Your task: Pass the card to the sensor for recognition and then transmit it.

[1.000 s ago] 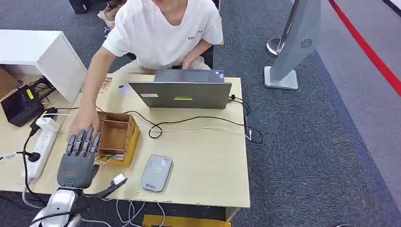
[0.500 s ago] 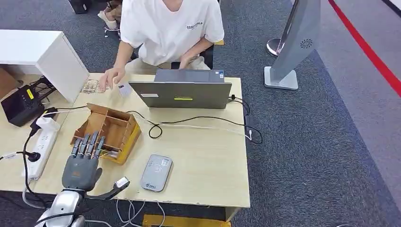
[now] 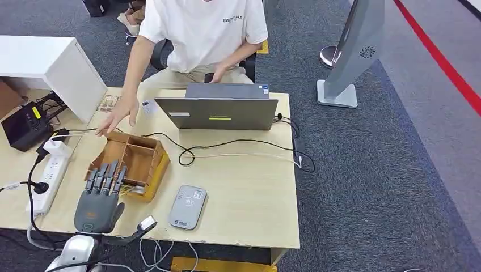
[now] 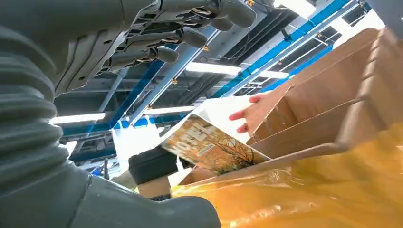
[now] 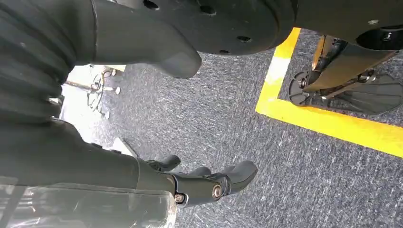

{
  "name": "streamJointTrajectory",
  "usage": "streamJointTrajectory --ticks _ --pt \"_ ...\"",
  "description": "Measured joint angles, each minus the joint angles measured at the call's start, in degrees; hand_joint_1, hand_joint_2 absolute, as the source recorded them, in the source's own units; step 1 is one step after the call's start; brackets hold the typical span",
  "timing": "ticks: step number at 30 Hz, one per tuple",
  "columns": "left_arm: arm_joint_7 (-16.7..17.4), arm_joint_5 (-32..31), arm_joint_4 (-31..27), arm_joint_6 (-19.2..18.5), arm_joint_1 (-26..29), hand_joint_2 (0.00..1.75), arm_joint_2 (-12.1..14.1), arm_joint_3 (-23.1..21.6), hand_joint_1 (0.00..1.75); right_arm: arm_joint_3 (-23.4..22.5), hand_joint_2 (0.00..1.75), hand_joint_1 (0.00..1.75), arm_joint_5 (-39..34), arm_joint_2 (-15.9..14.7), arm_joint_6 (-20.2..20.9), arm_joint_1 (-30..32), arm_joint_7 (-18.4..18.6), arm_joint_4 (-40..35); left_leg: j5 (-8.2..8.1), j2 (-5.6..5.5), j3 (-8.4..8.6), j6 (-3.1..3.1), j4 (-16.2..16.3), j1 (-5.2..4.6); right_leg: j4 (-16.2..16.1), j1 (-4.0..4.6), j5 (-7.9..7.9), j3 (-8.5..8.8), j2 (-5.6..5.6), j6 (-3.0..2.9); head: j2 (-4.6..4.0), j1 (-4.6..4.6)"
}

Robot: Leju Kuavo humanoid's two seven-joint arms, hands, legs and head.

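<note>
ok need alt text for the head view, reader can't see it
The robot's left hand, fingers spread, hovers at a wooden divided box on a light table; a grey card sensor lies beside it. A person behind a laptop reaches toward the box.

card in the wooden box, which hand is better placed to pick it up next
Left. The left hand hovers open at the near edge of the wooden box, right by the card leaning inside. The right hand hangs down by the carpeted floor.

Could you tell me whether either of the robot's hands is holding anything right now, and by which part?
Nothing is held. The left hand hovers open at the wooden box, above the card; the right hand hangs empty over the floor.
</note>
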Motion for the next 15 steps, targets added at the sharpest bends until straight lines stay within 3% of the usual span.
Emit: streamJointTrajectory --ticks 5,15 --pt "2.43 0.00 0.28 -1.07 -0.74 1.75 -0.07 0.26 0.00 0.00 1.75 0.00 0.15 0.00 0.00 -0.01 0.00 0.00 0.00 -0.01 0.00 0.00 0.00 0.00 0.00 0.00 0.00 0.00 0.00 0.00 0.00 0.00" --pt "2.41 0.00 2.21 -1.09 -2.31 1.75 -0.79 1.97 0.00 0.00 1.75 0.00 0.17 0.00 0.00 0.00 0.00 0.02 0.00 0.00 0.00 0.00 0.00 0.00 0.00 0.00 0.00 -0.01 0.00 0.00 0.00 0.00"
